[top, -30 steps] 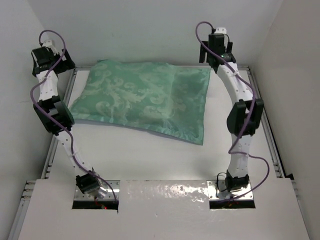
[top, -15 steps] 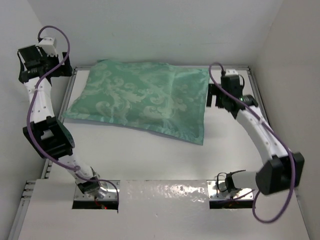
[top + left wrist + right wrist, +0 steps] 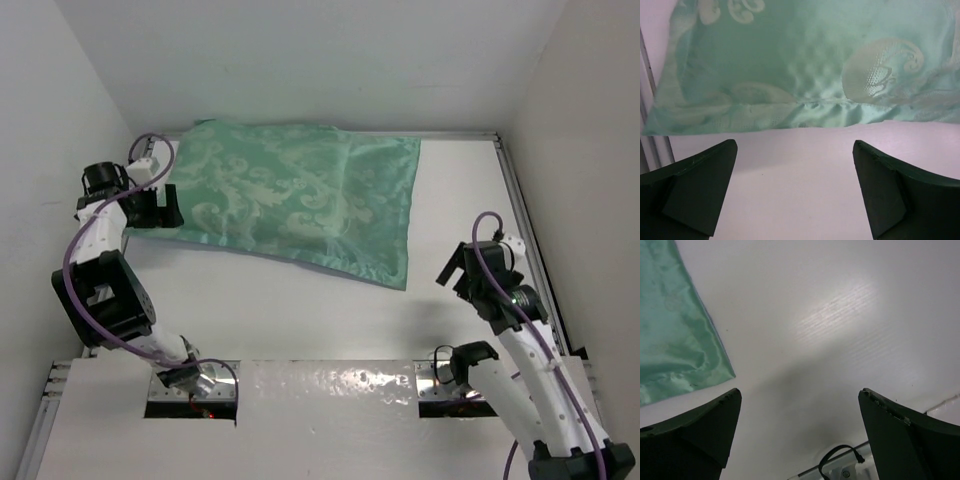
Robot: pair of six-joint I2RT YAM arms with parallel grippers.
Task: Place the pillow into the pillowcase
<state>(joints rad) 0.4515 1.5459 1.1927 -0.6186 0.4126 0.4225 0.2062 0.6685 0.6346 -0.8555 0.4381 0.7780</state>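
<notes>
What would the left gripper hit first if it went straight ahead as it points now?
Likely the pillowcase hem, straight ahead of the open left gripper, past a strip of bare table; depth is unclear.

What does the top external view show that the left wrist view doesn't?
Only the top view: the whole pillowcase, puffed up, and the right hand off beyond its near right corner, touching nothing. Only the left wrist view: the stitched hem up close, with the left hand open just short of it. Both: green scroll-patterned cloth lying on the white table.
</notes>
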